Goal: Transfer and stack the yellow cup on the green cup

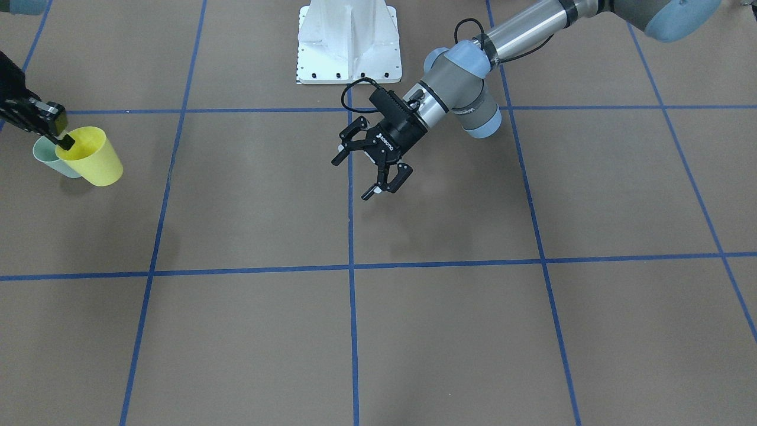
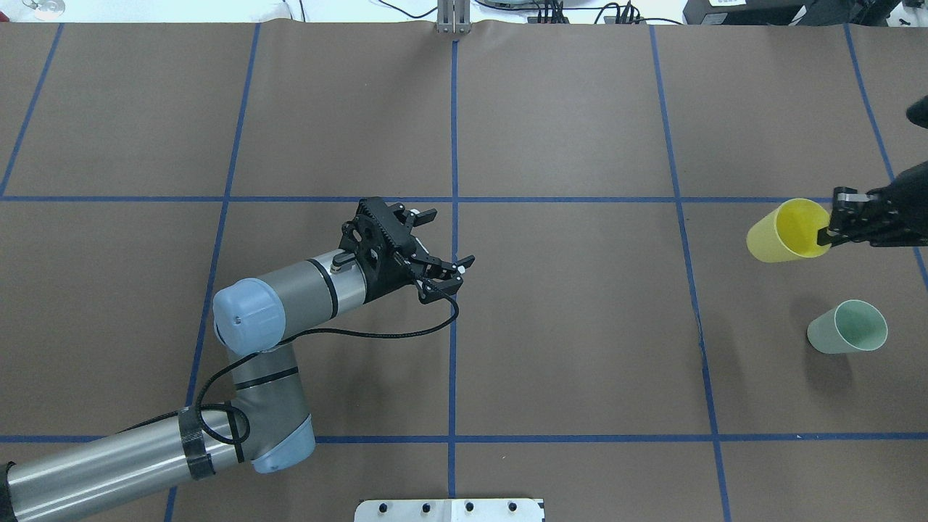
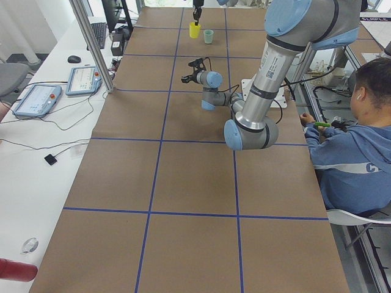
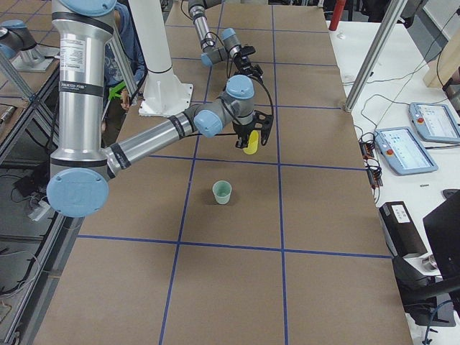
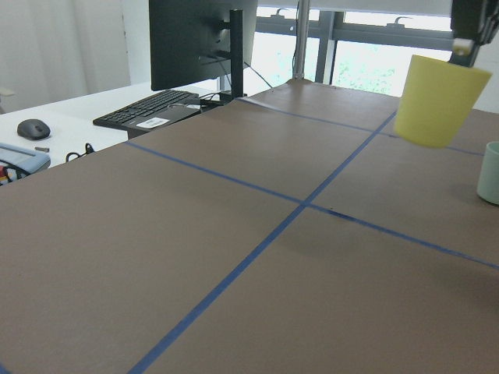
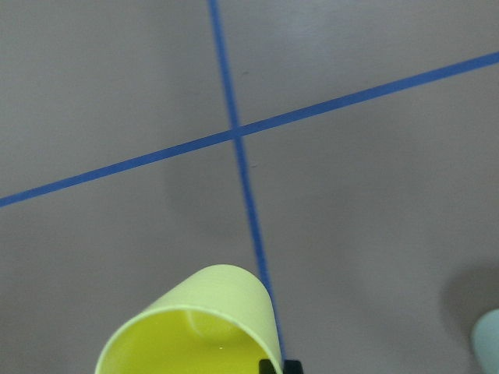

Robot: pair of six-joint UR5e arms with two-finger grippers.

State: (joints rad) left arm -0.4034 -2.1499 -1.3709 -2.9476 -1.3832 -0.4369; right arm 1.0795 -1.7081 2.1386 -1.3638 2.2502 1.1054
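The yellow cup (image 2: 786, 232) hangs tilted above the table at the far right, my right gripper (image 2: 828, 230) shut on its rim. It also shows in the front view, yellow cup (image 1: 94, 157), beside the right gripper (image 1: 62, 139). The green cup (image 2: 848, 328) stands upright on the table, nearer the robot and apart from the yellow one; in the front view the green cup (image 1: 50, 158) is partly behind it. The right wrist view shows the yellow cup (image 6: 203, 319) and a sliver of the green cup (image 6: 487, 351). My left gripper (image 2: 449, 239) hovers open and empty near the table's middle.
The white robot base plate (image 1: 349, 41) sits at the robot's edge of the table. A person (image 3: 360, 140) is seated beside the table near the base. A side bench holds tablets (image 3: 36, 97) and a keyboard (image 5: 148, 105). Blue tape lines grid the brown surface.
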